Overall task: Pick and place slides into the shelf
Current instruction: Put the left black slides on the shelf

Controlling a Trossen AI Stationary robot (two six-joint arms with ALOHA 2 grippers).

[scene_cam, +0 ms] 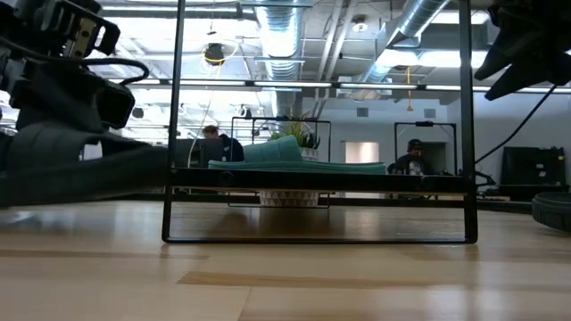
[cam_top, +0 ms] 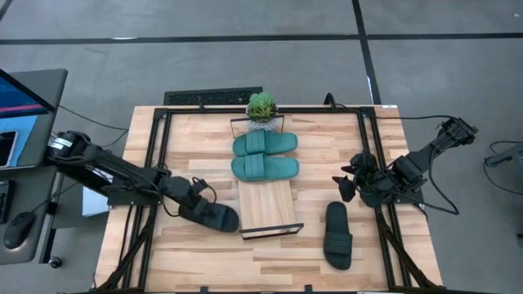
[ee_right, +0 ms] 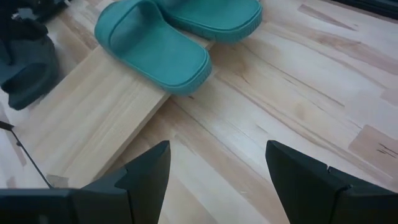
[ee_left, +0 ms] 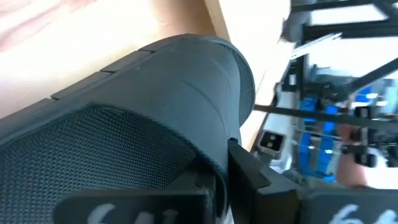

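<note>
Two teal slides (cam_top: 265, 144) (cam_top: 265, 168) lie side by side on the far half of the shelf (cam_top: 270, 208), a light-wood plank with black wire ends in the middle of the table. My left gripper (cam_top: 194, 204) is shut on a dark slide (cam_top: 216, 216) just left of the shelf's near end. This slide fills the left wrist view (ee_left: 155, 106). A second dark slide (cam_top: 338, 235) lies flat on its sole to the right of the shelf. My right gripper (ee_right: 217, 180) hovers open above the table right of the shelf, touching nothing. My left gripper grips the dark slide by its strap, pinched between its two fingers (ee_left: 252, 174). The fingers come slanting down from the table's left. The slide's wide strap (ee_left: 199, 81) curves away from them. Whether the slide is clear of the table I cannot tell.
A small potted plant (cam_top: 261, 106) stands at the shelf's far end. Black frame rails (cam_top: 155, 163) (cam_top: 380, 163) run along the table's left and right sides. Bare wood lies on the shelf's near half (ee_right: 93, 118) and along the table's near edge.
</note>
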